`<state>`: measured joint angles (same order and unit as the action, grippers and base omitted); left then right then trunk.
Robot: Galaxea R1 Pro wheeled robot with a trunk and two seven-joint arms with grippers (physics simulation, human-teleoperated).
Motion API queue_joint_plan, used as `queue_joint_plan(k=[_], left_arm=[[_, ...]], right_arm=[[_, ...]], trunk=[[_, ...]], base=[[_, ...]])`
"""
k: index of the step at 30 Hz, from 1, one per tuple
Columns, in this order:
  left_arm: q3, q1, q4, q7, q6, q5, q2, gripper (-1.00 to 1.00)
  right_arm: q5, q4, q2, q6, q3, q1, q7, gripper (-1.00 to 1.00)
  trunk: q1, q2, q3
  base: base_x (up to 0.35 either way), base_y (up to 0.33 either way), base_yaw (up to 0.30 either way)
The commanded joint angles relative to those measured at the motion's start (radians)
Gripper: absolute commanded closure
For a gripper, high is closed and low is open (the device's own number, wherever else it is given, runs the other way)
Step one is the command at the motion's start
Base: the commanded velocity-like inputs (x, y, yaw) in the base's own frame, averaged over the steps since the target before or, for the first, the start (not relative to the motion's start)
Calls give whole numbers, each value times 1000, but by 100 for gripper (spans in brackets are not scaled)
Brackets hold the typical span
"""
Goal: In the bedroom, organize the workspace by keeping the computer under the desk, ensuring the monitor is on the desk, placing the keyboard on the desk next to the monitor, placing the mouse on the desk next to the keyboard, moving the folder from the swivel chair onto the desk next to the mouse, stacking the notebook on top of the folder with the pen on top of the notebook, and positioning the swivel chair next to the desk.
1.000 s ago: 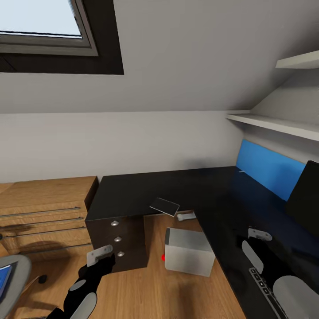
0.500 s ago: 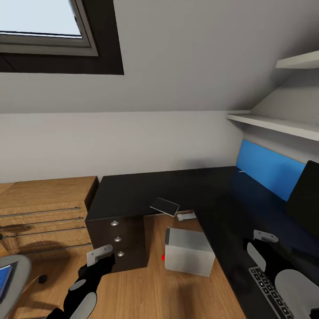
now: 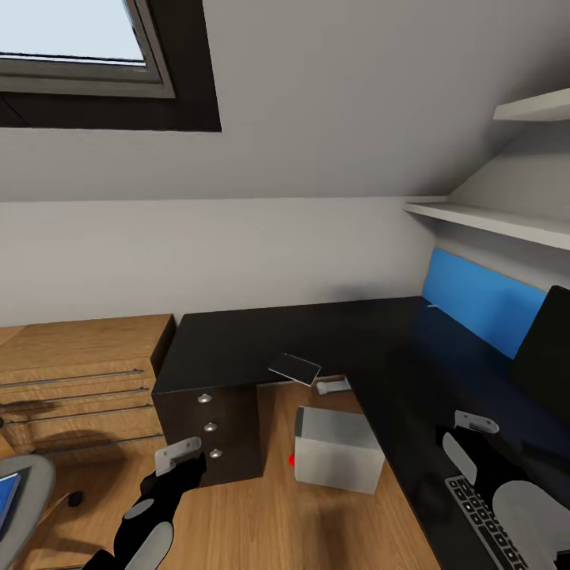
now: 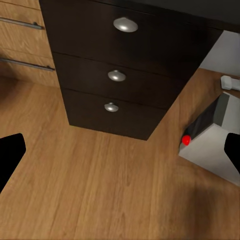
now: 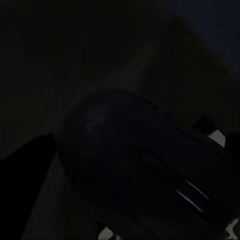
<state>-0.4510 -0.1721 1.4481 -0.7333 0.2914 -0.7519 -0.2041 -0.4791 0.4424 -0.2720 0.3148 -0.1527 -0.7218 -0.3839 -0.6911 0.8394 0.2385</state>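
The black-topped desk (image 3: 348, 332) runs along the wall, with its blue back panel at the right. The black monitor (image 3: 548, 352) stands at the right edge. My right gripper (image 3: 467, 442) hovers low over the desk by the far end of the keyboard (image 3: 475, 518). In the right wrist view it is shut on the dark mouse (image 5: 145, 165). The light grey computer (image 3: 336, 450) sits on the floor at the desk's edge. At bottom left is the swivel chair (image 3: 24, 483) with the blue folder (image 3: 5, 500) on it. My left gripper (image 3: 184, 461) hangs open over the floor (image 4: 120, 155).
A dark three-drawer unit (image 3: 210, 431) stands under the desk's left end, beside a light-wood drawer chest (image 3: 79, 380). A flat grey item (image 3: 294, 368) overhangs the desk's front edge. White shelves (image 3: 491, 222) jut out above the desk at the right.
My right gripper has shifted slightly down and right with the mouse, uncovering more of the keyboard. The left arm has not moved.
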Motion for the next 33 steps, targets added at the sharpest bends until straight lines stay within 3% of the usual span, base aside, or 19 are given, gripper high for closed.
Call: queue_joint_plan(k=[1, 12, 28, 33], left_arm=[[-2, -1, 2, -8, 3, -4, -1, -100], [-3, -1, 0, -8, 3, -6, 0, -100], [-5, -1, -6, -8, 5, -6, 3, -100], [-5, -1, -6, -8, 5, -6, 3, -100]], right_arm=[[-7, 2, -2, 6, -8, -1, -7, 100], [-7, 2, -2, 4, -8, -1, -7, 100], [-9, 5, -3, -15, -3, -1, -5, 100], [-10, 6, -10, -47, 20, -1, 64, 100]], trunk=[[-4, 9, 5], [-46, 86, 39], [-46, 86, 39], [-46, 86, 39]], base=[[0, 0, 0], [0, 0, 0], [0, 0, 0], [0, 0, 0]])
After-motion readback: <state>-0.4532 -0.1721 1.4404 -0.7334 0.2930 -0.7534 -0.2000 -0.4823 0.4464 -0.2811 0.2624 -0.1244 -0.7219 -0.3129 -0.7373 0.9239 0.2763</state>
